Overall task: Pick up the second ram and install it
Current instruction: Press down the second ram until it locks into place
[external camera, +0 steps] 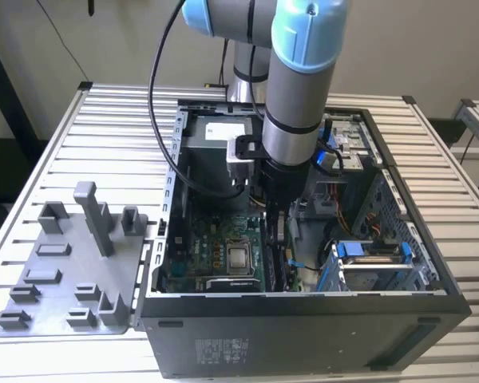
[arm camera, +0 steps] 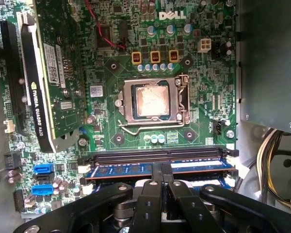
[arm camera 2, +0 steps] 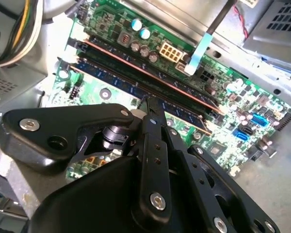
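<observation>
One arm (external camera: pixel 299 88) reached down into one open computer case (external camera: pixel 303 335) that lay on a slatted bench (external camera: pixel 80 120). The gripper (external camera: pixel 273 219) was low over the motherboard (external camera: pixel 215 251), at the memory slots just beside the processor socket (external camera: pixel 239 259), on the exterior view's right of it.

In the first wrist view the fingers (arm camera: pixel 155 187) were drawn narrow, their tips together on the top edge of the second ram (arm camera: pixel 123 170), a long stick with a blue label, standing on edge in a slot. One black slot (arm camera: pixel 155 156) lay just beside it, between it and the one square socket (arm camera: pixel 150 103). One graphics card (arm camera: pixel 43 73) stood upright at the board's edge. Three yellow-framed components (arm camera: pixel 155 57) sat in a row beyond the socket.

In the second wrist view the gripper (arm camera 2: pixel 153 104) met the same stick (arm camera 2: pixel 184 109) near its middle, with two further long slots (arm camera 2: pixel 136 73) running parallel beside it. One pale blue cable (arm camera 2: pixel 199 51) hung over the board.

On the exterior view's left of the case, one grey holder tray (external camera: pixel 64 271) lay on the bench, carrying several posts and blocks; the tallest post (external camera: pixel 92 215) stood upright. Whether the stick was fully seated could not be told.
</observation>
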Available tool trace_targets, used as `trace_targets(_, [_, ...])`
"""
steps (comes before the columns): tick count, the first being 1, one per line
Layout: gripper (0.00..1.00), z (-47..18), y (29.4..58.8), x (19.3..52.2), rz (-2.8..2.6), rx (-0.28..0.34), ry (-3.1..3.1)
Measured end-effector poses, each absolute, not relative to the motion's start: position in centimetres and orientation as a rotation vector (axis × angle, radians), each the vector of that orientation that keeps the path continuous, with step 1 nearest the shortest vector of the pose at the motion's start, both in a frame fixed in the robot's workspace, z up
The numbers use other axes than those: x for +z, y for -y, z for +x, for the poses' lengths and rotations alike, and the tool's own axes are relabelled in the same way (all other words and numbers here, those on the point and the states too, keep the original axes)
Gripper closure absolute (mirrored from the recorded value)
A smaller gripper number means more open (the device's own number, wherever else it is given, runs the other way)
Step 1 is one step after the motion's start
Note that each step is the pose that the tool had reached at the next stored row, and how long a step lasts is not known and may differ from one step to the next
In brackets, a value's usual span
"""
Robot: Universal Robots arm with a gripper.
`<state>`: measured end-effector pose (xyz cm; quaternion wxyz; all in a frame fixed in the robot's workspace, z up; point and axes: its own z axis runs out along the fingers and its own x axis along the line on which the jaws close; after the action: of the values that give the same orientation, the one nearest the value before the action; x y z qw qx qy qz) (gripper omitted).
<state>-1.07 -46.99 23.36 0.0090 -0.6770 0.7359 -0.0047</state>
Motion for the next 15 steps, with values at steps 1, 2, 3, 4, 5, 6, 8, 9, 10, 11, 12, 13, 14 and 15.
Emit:
trace_targets(1, [0.89, -1.0, 47.0, 23.3, -2.115, -0.014, -2.299])
trace_targets(2, [0.89, -1.0, 47.1, 23.3, -2.115, -0.014, -2.298])
trace_targets(3, [0.89, -0.9, 47.1, 23.2, -2.116, -0.014, -2.298])
trace_targets(4, [0.89, -0.9, 47.1, 23.2, -2.116, -0.014, -2.298])
trace_targets(5, [0.89, -0.9, 47.1, 23.2, -2.116, -0.014, -2.299])
trace_targets(6, [0.89, -0.9, 47.1, 23.2, -2.116, -0.014, -2.299])
trace_targets(8, [0.89, -0.9, 47.1, 23.2, -2.116, -0.014, -2.299])
trace_targets(9, [0.89, -0.9, 47.1, 23.2, -2.116, -0.014, -2.299])
trace_targets(10, [0.89, -0.9, 47.1, 23.0, -2.116, -0.013, -2.298])
trace_targets(11, [0.89, -0.9, 47.1, 22.8, -2.116, -0.013, -2.298])
trace_targets(12, [0.89, -0.9, 47.1, 22.7, -2.116, -0.014, -2.299])
trace_targets(13, [0.89, -0.9, 47.1, 22.5, -2.116, -0.014, -2.299])
trace_targets(14, [0.89, -0.9, 47.1, 22.4, -2.117, -0.015, -2.299])
trace_targets(15, [0.89, -0.9, 47.1, 22.2, -2.117, -0.015, -2.300])
